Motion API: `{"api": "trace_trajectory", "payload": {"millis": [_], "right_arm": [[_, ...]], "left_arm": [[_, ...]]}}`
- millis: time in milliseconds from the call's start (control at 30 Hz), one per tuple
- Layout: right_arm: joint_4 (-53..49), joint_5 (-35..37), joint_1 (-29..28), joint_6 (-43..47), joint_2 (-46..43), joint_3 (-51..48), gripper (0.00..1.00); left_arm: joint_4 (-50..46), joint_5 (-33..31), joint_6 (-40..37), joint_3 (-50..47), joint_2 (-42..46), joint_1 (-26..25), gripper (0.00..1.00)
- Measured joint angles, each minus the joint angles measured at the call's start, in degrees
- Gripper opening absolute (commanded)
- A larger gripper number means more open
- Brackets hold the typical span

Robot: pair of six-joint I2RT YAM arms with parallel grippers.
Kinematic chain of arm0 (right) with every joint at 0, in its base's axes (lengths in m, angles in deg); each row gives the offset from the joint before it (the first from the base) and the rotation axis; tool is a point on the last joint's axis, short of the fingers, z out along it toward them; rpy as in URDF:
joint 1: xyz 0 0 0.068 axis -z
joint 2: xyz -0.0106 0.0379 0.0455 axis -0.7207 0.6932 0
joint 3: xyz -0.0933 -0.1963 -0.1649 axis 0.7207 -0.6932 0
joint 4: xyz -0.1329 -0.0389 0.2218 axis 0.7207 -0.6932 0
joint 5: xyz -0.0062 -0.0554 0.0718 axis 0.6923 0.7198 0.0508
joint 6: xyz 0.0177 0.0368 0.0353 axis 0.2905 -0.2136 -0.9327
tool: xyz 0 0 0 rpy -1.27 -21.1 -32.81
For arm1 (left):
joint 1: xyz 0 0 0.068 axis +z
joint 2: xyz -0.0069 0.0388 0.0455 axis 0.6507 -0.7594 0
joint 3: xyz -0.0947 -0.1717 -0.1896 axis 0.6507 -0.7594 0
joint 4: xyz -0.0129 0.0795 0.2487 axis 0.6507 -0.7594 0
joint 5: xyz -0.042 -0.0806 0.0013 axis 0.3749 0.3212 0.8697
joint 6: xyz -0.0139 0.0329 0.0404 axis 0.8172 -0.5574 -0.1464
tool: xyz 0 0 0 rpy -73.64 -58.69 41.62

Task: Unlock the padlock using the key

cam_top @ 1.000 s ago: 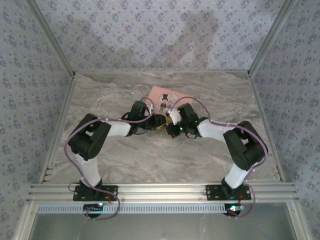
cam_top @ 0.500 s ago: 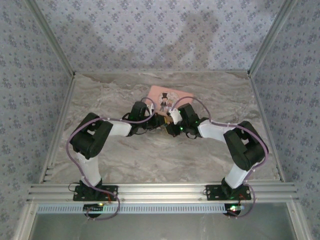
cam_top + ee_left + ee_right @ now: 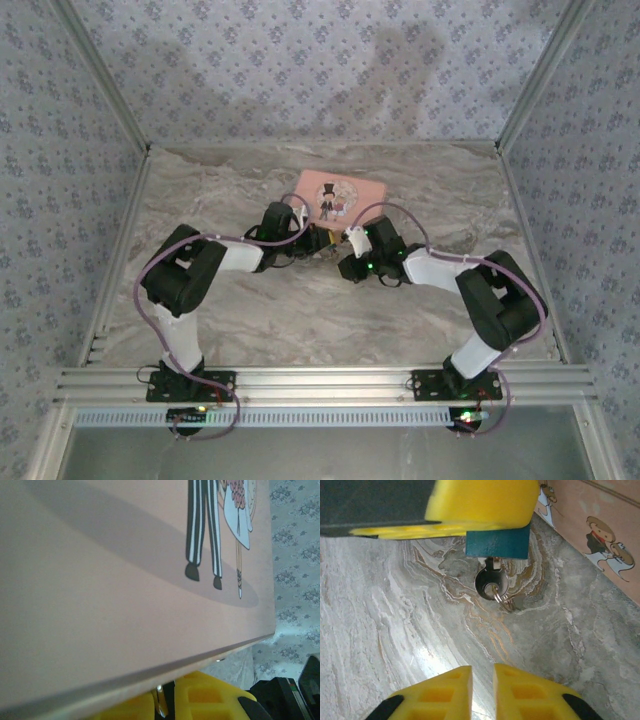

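Left claw (image 3: 470, 505) pinches the padlock (image 3: 497, 542), key (image 3: 491, 581) hanging at its 6 o'clock; right claw (image 3: 482, 692) is pressed nearly together, holding nothing.

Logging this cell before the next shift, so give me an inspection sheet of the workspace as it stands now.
Surface: marbled grey table, nothing spilled.
Job's things: padlock held off the table under a yellow finger, the key in its keyhole, with a ring.
Clutter: pink tin at the table's far middle.
Grippers: left gripper shut on the padlock; right gripper nearly closed, holding nothing.
Cables: purple cable looped along each arm.
Surroundings: patterned walls, aluminium frame.
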Motion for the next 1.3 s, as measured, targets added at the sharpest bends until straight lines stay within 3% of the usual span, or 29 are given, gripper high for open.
{"api": "trace_trajectory", "payload": {"millis": [400,1100,1200,1300], "right_arm": [[2.62,-0.96,-0.04,-2.38,2.32,4.04,0.00],[3.63,2.51,-1.40,-4.44,2.73,4.11,0.00],[3.02,3.93,-1.90,-4.13,2.12,4.00,0.22],[2.99,5.81,-2.38,-3.69,-0.26,2.49,0.31]], "left_arm": [[0.87,0.17,1.49,0.00,0.00,-0.04,0.00],[4.24,-1.55,2.54,-1.57,-0.02,-0.59,0.00],[4.46,-1.55,2.54,-1.79,-0.02,-0.57,0.00],[4.42,-1.14,2.51,-1.81,0.00,-0.48,0.00]]}}
